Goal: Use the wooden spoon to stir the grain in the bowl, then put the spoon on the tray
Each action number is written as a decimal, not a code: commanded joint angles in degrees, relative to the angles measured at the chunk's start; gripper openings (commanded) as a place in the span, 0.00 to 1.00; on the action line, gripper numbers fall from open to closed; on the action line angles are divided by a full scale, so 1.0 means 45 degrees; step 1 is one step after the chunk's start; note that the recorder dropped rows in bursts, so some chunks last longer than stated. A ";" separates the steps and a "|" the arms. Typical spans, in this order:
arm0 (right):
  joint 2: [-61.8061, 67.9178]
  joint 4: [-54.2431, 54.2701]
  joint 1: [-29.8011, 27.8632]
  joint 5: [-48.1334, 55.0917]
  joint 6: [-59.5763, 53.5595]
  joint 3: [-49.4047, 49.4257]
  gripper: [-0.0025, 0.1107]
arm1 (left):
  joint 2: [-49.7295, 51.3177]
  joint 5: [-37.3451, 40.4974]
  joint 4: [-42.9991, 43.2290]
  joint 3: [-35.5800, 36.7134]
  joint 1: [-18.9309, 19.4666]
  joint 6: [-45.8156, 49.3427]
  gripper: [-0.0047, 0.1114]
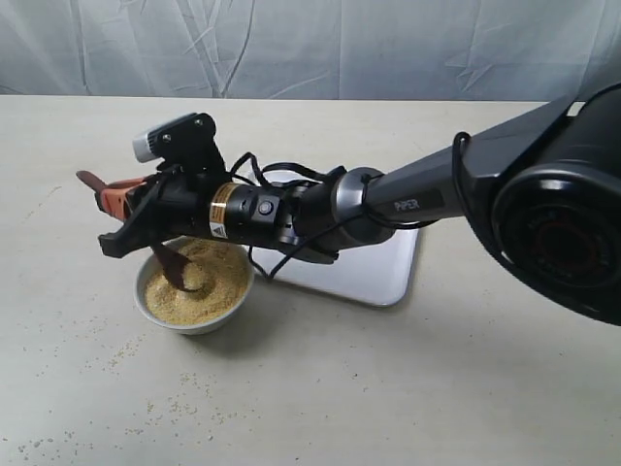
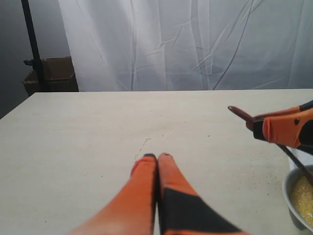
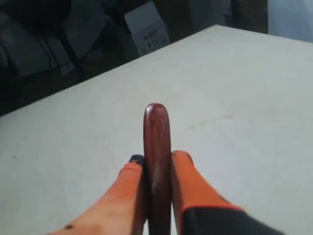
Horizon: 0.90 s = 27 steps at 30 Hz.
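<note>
The small white bowl (image 1: 147, 302) stands on the table left of centre, filled with yellow-tan grain (image 1: 215, 289). My right gripper (image 1: 109, 199) reaches across from the right and is shut on the dark wooden spoon (image 1: 175, 268), whose oval end dips into the grain while its handle sticks out up and to the left. In the right wrist view the handle (image 3: 156, 127) sits clamped in the right gripper (image 3: 156, 159). The white tray (image 1: 383, 277) lies behind and right of the bowl, partly under that arm. My left gripper (image 2: 157, 156) is shut on nothing, high over bare table, left of the bowl (image 2: 292, 192).
Loose grains (image 1: 165, 403) are scattered on the table in front of the bowl. The right arm (image 1: 427, 194) stretches across above the tray. A white curtain closes the back, with a cardboard box (image 2: 54, 73) and a black pole (image 2: 32, 39) off the table's far corner.
</note>
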 commanded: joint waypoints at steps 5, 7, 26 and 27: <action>-0.1141 0.2857 -0.0109 -0.1106 0.1963 -0.0040 0.02 | -0.0066 -0.0058 0.0011 0.0063 0.0011 -0.0013 0.04; -0.1190 0.3215 -0.0209 -0.1106 0.2984 -0.0040 0.02 | -0.0066 -0.0058 0.0011 0.0063 0.0011 -0.0013 0.04; -0.1190 0.3250 -0.0648 -0.0012 0.8330 -0.0040 0.02 | -0.0066 -0.0058 0.0011 0.0063 0.0011 -0.0013 0.04; -0.1222 0.3163 -0.0648 -0.0012 0.8330 -0.0040 0.02 | -0.0066 -0.0058 0.0011 0.0063 0.0011 -0.0013 0.04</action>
